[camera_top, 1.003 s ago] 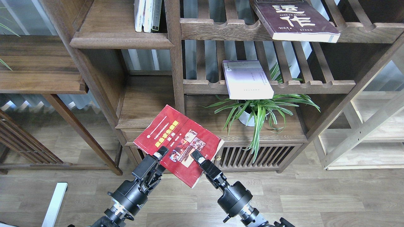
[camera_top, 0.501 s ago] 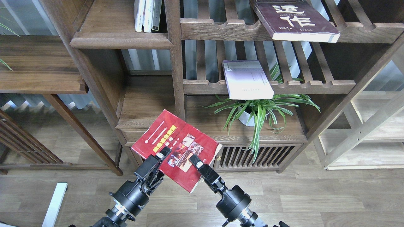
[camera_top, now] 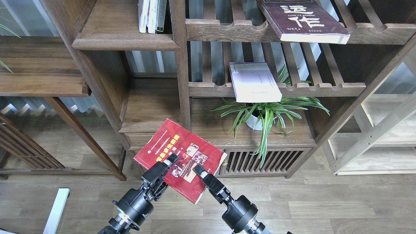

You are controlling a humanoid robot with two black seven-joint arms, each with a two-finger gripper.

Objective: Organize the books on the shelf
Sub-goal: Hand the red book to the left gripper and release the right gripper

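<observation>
The red book (camera_top: 178, 152) with yellow title and photo is held flat in the air in front of the bookcase's low left part. My left gripper (camera_top: 169, 161) is shut on its near left edge and my right gripper (camera_top: 198, 171) is shut on its near edge. The dark maroon book (camera_top: 302, 19) with white characters lies on the top slatted rack. The pale lavender-white book (camera_top: 255, 82) lies on the middle slatted rack, overhanging its rail. The solid shelf (camera_top: 125, 41) with a rounded front edge is at upper left.
Three upright books (camera_top: 152, 15) stand at the solid shelf's right end. A potted spider plant (camera_top: 265, 113) sits under the middle rack. A lower solid board (camera_top: 150, 107) is left of the central post. A white object (camera_top: 57, 209) lies on the floor.
Both grippers and the red book have moved slightly towards me; the book now looks much the same.
</observation>
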